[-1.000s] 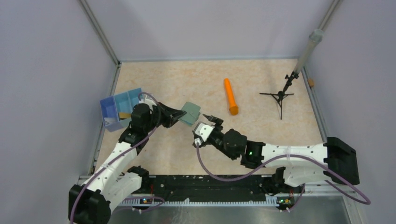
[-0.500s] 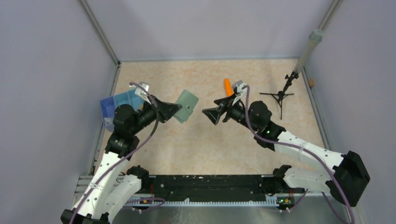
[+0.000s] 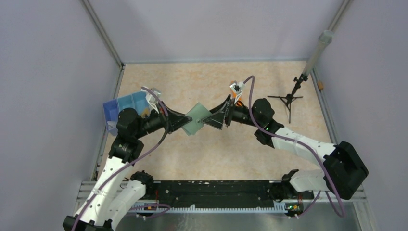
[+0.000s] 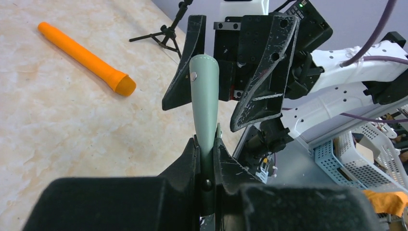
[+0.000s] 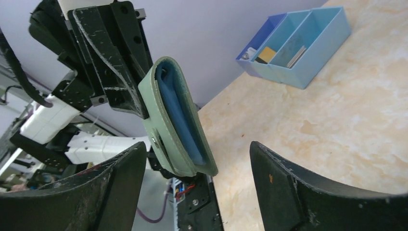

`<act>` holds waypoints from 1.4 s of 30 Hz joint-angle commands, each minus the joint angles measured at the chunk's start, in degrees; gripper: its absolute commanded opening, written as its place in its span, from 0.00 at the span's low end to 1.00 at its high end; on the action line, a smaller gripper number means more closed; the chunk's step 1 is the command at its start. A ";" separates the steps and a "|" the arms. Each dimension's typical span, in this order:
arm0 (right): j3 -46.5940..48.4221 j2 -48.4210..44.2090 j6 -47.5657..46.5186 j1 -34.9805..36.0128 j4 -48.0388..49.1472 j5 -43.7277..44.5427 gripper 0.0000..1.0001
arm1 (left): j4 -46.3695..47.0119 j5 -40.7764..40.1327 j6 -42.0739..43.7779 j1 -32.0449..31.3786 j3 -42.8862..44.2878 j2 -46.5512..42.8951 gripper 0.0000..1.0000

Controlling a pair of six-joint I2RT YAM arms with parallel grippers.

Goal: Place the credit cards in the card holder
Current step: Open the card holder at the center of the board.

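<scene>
From above, the card holder (image 3: pixel 195 119) is seen lifted off the table (image 3: pixel 192 154), between both arms. Its edge is clamped in the nearly closed left gripper (image 4: pixel 206 142); the right gripper (image 5: pixel 197 148) is spread wide around the free end, nothing gripped. The pale blue lining is shown only by the right wrist view, which also shows a gold-tan credit card (image 5: pixel 266 54) in the blue tray (image 5: pixel 317 43). The stud (image 4: pixel 193 75) and orange cylinder (image 4: pixel 82 55) are shown clearly by the left wrist view. The table is marbled beige, enclosed by lavender walls (image 3: pixel 48 72).

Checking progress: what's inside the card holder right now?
Through the open edge of the card holder only its blue lining shows; no card is visible. Deeper in is hidden by the folded covers.
</scene>
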 commanded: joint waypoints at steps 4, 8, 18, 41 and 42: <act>2.72 1.27 4.57 -0.08 7.78 -4.97 0.54 | 7.17 3.03 -2.73 0.18 -1.61 -0.88 0.00; 3.02 1.14 3.46 -0.08 6.69 -4.84 0.23 | 5.41 4.88 -0.89 0.18 -0.75 -0.14 0.23; 9.15 -2.84 -13.21 -0.10 -14.98 -8.90 0.00 | -8.76 8.46 9.46 0.19 6.93 6.25 0.95; 14.54 -9.68 -26.81 -0.67 -38.94 -0.31 0.66 | -4.21 10.94 9.77 -0.26 6.15 14.95 0.00; 13.95 -11.31 -26.79 -0.71 -39.16 1.66 0.70 | -4.66 10.09 9.86 -0.19 6.30 15.14 0.00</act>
